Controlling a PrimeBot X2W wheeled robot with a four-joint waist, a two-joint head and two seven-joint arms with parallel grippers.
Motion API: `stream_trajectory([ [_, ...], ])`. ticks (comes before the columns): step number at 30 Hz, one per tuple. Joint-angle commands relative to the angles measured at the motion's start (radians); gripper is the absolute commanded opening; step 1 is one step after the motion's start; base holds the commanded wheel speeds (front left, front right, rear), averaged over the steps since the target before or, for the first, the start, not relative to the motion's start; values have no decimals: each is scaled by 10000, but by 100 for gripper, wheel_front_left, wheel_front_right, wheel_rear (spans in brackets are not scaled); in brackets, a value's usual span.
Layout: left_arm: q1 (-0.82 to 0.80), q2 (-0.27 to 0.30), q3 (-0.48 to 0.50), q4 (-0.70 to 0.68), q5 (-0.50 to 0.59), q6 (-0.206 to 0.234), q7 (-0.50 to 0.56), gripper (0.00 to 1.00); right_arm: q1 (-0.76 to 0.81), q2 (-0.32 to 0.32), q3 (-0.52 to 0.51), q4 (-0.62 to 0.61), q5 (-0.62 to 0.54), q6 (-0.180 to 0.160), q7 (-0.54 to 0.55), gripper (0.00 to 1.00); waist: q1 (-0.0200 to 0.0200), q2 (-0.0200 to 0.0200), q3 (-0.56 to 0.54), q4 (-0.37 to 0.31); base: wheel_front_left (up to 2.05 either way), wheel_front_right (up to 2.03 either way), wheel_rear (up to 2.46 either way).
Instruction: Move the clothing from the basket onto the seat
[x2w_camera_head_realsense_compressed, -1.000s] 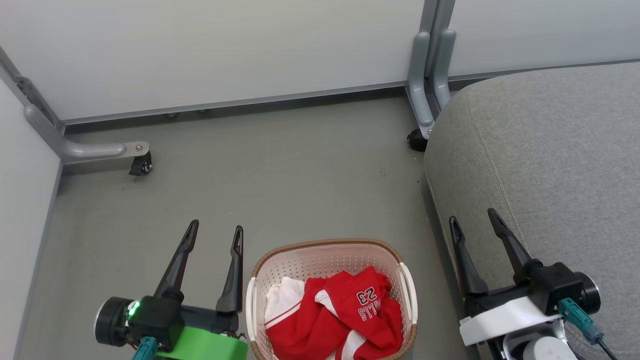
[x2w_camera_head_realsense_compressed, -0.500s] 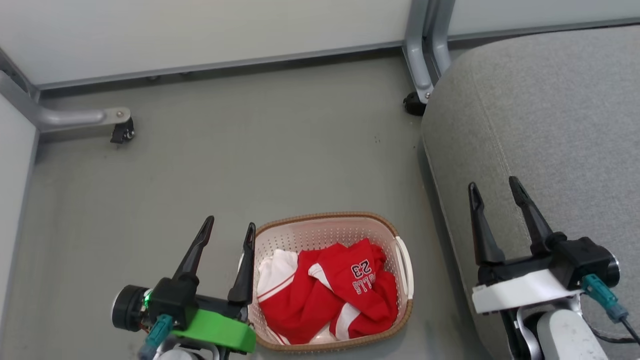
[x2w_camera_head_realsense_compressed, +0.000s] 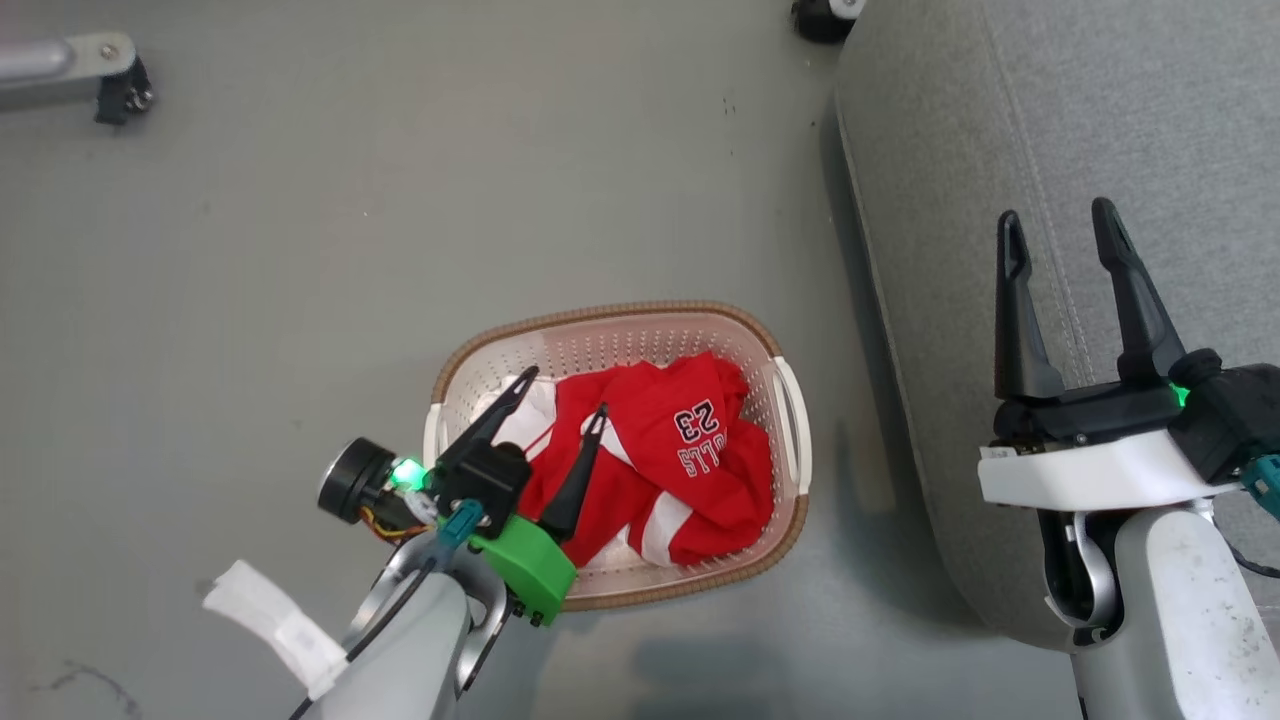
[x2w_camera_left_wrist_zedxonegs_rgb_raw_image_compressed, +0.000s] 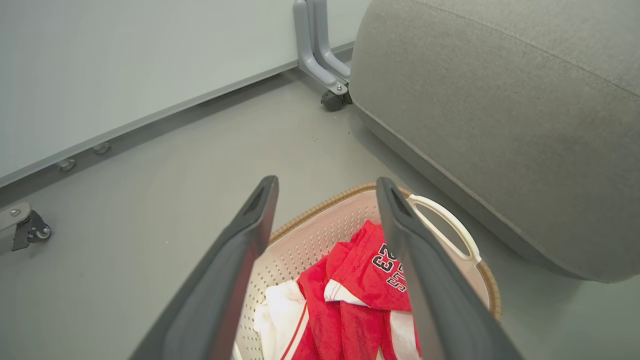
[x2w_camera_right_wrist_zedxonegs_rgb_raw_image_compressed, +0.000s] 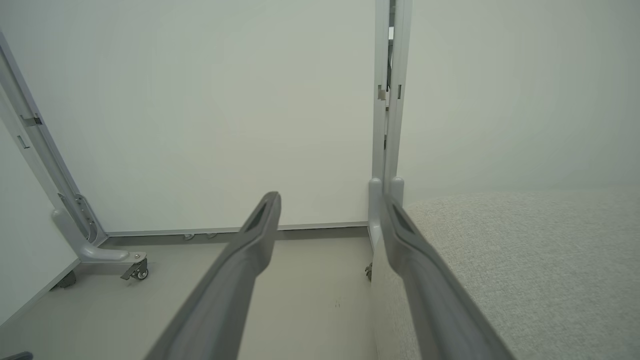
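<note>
- End effectors: both have their two dark fingers spread wide, with nothing gripped between them.
- The left end effector (x2w_camera_head_realsense_compressed: 562, 393) is over the left half of the basket (x2w_camera_head_realsense_compressed: 600, 315), fingertips pointing into it above the clothing (x2w_camera_head_realsense_compressed: 690, 450). Whether the tips touch the fabric cannot be told.
- The right end effector (x2w_camera_head_realsense_compressed: 1055, 212) hangs above the left edge of the seat (x2w_camera_head_realsense_compressed: 1000, 100), fingers pointing up the head view, well apart from the basket.
- Clothing: a red jersey with white panels, lying crumpled inside the basket. The number 23 and some lettering face up and read upside down in the head view. A white part lies at the basket's left side, beneath the left fingers.
- Basket: cream perforated walls, brown woven-look rim, white side handles. It stands on the grey floor (x2w_camera_head_realsense_compressed: 300, 250), near the seat's left edge, with a strip of floor between them.
- Seat: a large grey upholstered cushion with a rounded edge and a stitched seam, to the right of the basket.
- Surroundings: pale partition panels (x2w_camera_right_wrist_zedxonegs_rgb_raw_image_compressed: 200, 125) on grey legs with casters. One caster (x2w_camera_left_wrist_zedxonegs_rgb_raw_image_compressed: 332, 100) sits at the seat's far corner.
</note>
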Motion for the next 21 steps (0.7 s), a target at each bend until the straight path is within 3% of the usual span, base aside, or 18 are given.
stream_trajectory([
  [1,-505,160,-294,416,103,-44,-4,100,-251,-22,-49,-93,-67,1,-31,100,-1,0,1360,-354,0,0,0],
  [7,-2178,249,-1476,2433,769,7,-6,100,-650,-22,-177,-369,21,1,-31,100,-1,0,2269,-605,0,0,0],
  [11,-3117,138,-1832,3804,1284,368,-4,100,-860,-18,-164,-504,147,1,-31,100,-1,0,2772,-827,0,0,0],
  [21,-4973,-222,-2486,6309,1778,602,134,100,-1101,-14,-135,-689,592,1,-31,100,-1,0,3743,-1174,0,0,0],
])
